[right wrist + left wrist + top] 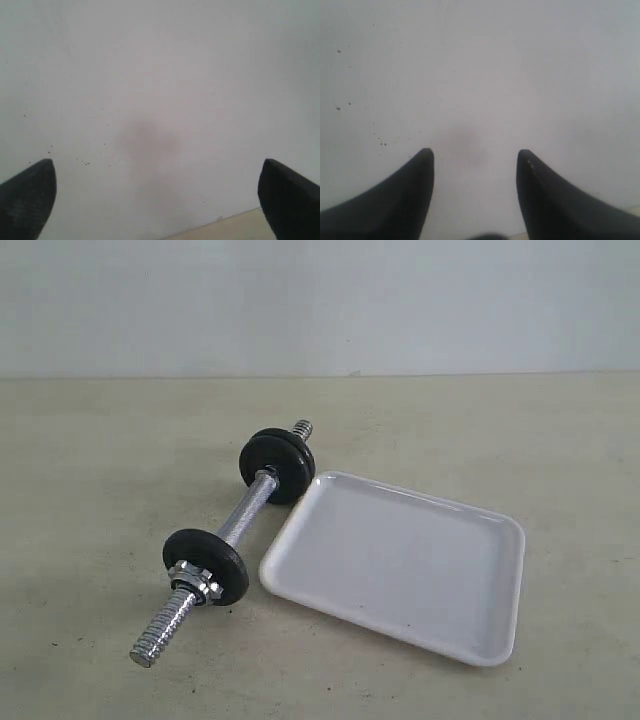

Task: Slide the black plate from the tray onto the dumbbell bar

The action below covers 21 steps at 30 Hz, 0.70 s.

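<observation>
The dumbbell bar [243, 517] lies on the table left of the tray [480, 585], its chrome ends pointing near-left and far-right. Three black plates sit on it: two [277, 466] at the far end, touching the tray's far corner, and one [206, 566] at the near end, behind a silver hex nut [197, 580]. No disc lies in the white tray. Neither arm shows in the exterior view. My left gripper [475, 153] is open and faces a pale wall. My right gripper [157, 165] is open wider, with nothing between its fingers.
The beige table [90, 460] runs back to a white wall [320, 300]. A strip of the same beige surface [235, 225] shows under the wall in the right wrist view. Small dark specks [382, 142] dot the wall.
</observation>
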{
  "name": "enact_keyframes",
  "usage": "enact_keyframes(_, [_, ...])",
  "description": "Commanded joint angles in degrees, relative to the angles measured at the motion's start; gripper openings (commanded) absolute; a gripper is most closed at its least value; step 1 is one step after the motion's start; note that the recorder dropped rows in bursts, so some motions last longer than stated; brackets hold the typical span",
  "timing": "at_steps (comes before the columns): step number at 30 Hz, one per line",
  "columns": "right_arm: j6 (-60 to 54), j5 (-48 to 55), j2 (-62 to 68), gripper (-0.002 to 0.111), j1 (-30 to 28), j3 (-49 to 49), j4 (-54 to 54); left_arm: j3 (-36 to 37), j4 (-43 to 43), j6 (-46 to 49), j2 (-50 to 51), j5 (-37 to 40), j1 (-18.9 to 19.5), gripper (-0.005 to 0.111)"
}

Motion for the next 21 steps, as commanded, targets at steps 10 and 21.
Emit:
enact_keyframes(10, [8.2, 1.6, -0.1, 0.001, 0.3, -0.3, -2.7, 0.3, -0.7, -0.5, -0.1, -1.5, 0.0, 0.034])
enact_keyframes(21, [8.2, 1.5, -0.1, 0.001, 0.3, -0.3, -2.7, 0.3, 0.0, -0.2, -0.1, -1.6, 0.0, 0.004])
